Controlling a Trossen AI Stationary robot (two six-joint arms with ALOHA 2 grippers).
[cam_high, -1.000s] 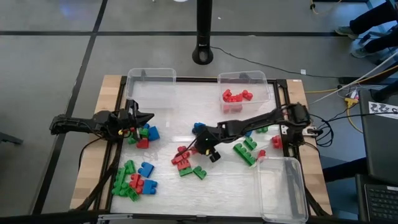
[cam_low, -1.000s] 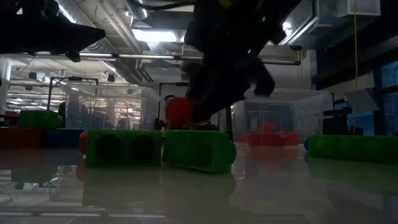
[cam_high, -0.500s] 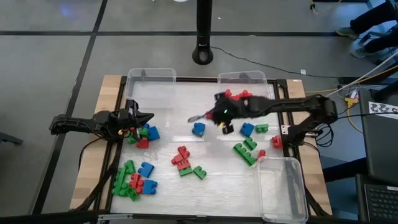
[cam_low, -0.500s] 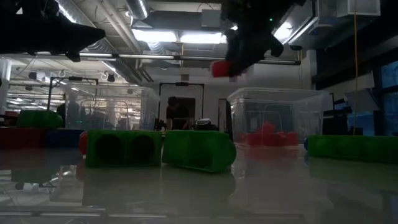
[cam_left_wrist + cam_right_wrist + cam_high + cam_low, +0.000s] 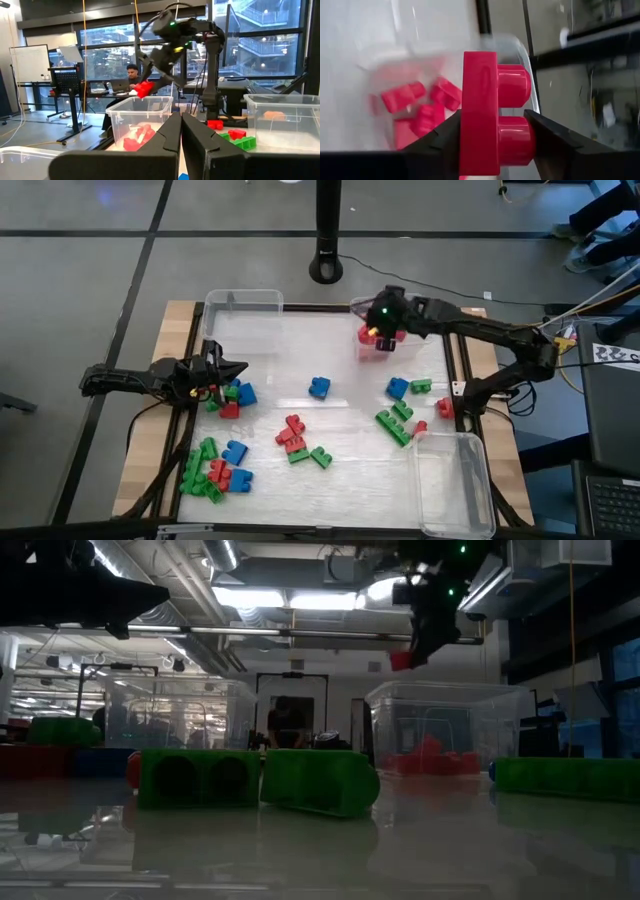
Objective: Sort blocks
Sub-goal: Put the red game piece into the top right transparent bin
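Blocks in red, green and blue lie scattered over the desk [image 5: 300,345], and one red block [image 5: 492,114] is pinched between the fingers of the right tool [image 5: 380,330], studs pointing sideways in the right wrist view. That tool hangs in the air above the clear bin [image 5: 392,305] at the far right of the desk, where several red blocks [image 5: 417,102] already lie on the bottom. In the low view the carried piece shows as a small red shape above the bin's rim.

Further out, a lone blue block [image 5: 319,387] sits near the middle of the desk, a red and green cluster [image 5: 297,442] lies nearer the front, and green blocks [image 5: 393,422] lie beside an empty-looking clear bin [image 5: 452,480] at the front right.

The left tool [image 5: 222,368] waits at the desk's left side with its fingers pressed together, just beside a small pile of mixed blocks [image 5: 232,397].
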